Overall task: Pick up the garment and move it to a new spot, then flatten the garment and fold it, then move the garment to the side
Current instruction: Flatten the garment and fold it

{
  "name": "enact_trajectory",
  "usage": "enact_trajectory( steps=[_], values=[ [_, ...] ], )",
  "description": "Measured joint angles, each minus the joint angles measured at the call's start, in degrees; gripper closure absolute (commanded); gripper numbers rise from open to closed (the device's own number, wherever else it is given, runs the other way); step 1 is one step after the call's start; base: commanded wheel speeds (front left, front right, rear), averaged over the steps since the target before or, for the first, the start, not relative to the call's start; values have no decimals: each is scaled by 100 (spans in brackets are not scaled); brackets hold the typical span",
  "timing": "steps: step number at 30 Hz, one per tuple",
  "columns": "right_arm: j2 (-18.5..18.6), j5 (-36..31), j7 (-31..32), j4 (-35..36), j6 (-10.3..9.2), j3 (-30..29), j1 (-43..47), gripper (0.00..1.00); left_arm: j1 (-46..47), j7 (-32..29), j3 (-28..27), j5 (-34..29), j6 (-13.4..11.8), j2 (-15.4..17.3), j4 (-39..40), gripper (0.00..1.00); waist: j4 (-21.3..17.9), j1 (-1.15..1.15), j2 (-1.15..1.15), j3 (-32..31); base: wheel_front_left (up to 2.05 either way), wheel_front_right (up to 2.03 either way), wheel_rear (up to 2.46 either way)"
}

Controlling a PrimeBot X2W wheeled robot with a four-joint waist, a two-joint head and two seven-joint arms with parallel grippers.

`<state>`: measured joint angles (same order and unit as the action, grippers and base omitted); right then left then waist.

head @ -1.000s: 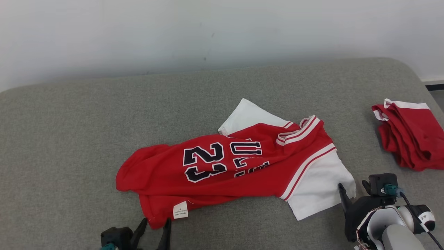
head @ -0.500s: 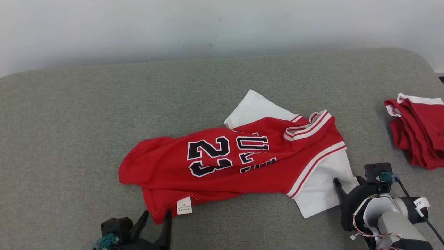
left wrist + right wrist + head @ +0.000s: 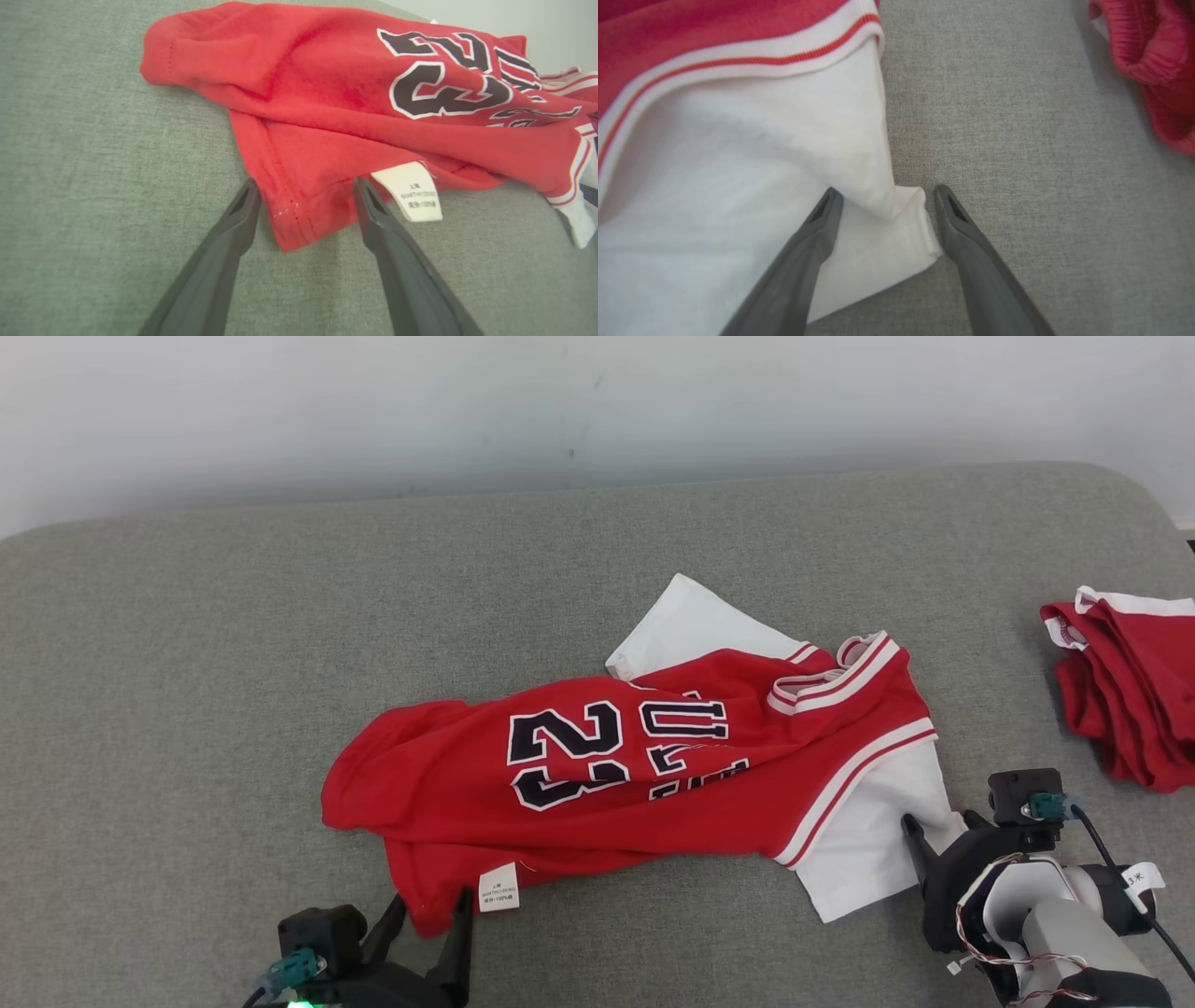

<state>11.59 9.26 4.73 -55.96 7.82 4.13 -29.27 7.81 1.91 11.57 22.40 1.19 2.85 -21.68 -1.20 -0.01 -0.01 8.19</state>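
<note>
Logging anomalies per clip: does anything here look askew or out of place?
The jersey lies crumpled and twisted on the grey surface, hem corner flipped so its care label shows. No damage visible.

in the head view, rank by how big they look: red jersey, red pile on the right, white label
1. red jersey
2. red pile, partly cut off by the picture's edge
3. white label

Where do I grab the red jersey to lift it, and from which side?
Two near corners, approached from the robot's side: the red hem corner beside the care label, between the left gripper's open jaws, and the white sleeve's bunched corner between the right gripper's. Both jut free.
</note>
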Motion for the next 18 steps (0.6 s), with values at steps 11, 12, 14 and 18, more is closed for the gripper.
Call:
enact_trajectory(
  steps=[11,12,14,18],
  values=[
    [-9,24,-58,-83,-1,-13,-9,0,-360,-331,248,153,-210,0,655,0,24,0,1,-44,0,0,0],
    [-8,24,-66,-93,-1,-13,-9,0,-364,-321,258,155,-188,-1,692,0,28,0,1,-48,0,0,0],
    [-7,24,-67,-103,-1,-10,-9,0,-363,-339,277,157,-182,3,719,0,30,0,1,-55,0,0,0],
    [-9,24,-66,-118,-1,10,-24,0,-328,-341,299,160,-169,25,669,4,8,0,1,-52,0,0,0]
  ],
)
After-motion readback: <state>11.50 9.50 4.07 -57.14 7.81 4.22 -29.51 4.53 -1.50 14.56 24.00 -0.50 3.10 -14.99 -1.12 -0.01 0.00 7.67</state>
